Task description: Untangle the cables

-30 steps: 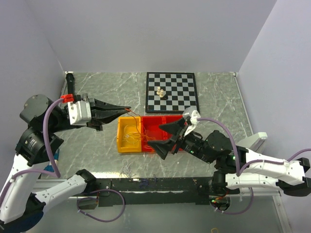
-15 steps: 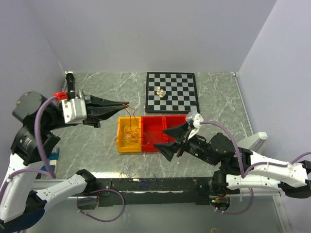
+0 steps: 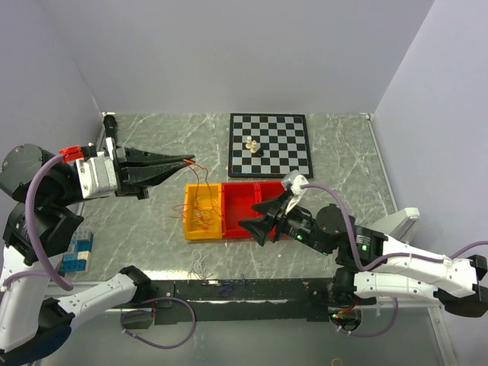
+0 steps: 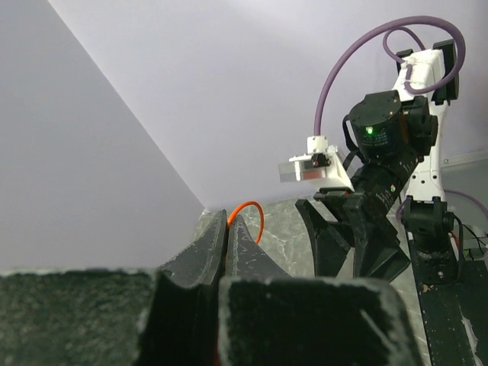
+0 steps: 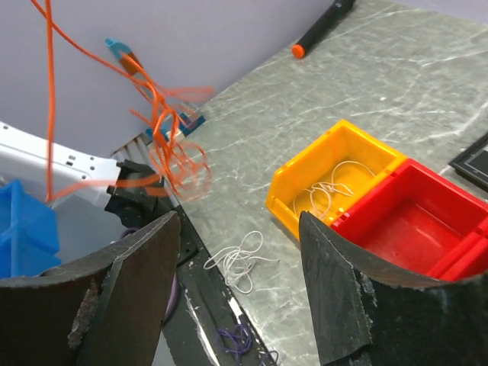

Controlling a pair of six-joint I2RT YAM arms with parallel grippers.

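Note:
My left gripper (image 3: 189, 160) is shut on a thin orange cable (image 3: 201, 206). The cable hangs from it as a loose tangle over the yellow bin (image 3: 187, 223). In the left wrist view the fingers (image 4: 206, 252) pinch the orange cable (image 4: 258, 215) at their tips. My right gripper (image 3: 264, 217) is open and empty, above the red bin (image 3: 238, 200). In the right wrist view its jaws (image 5: 238, 221) stand wide apart, and the orange tangle (image 5: 164, 145) hangs blurred at the upper left. A white cable (image 5: 332, 187) lies in the yellow bin (image 5: 293, 200). Another white cable (image 5: 240, 261) lies on the table near the front edge.
A chessboard (image 3: 271, 145) with a few pieces (image 3: 252, 145) lies at the back. A black marker (image 3: 110, 131) lies at the back left. Blue blocks (image 3: 78, 253) sit at the left edge. Purple cable (image 5: 238, 339) lies on the black front rail.
My left gripper has pulled back to the left with the orange cable, lifting the tangle above the yellow bin. My right gripper has moved slightly down and stays open.

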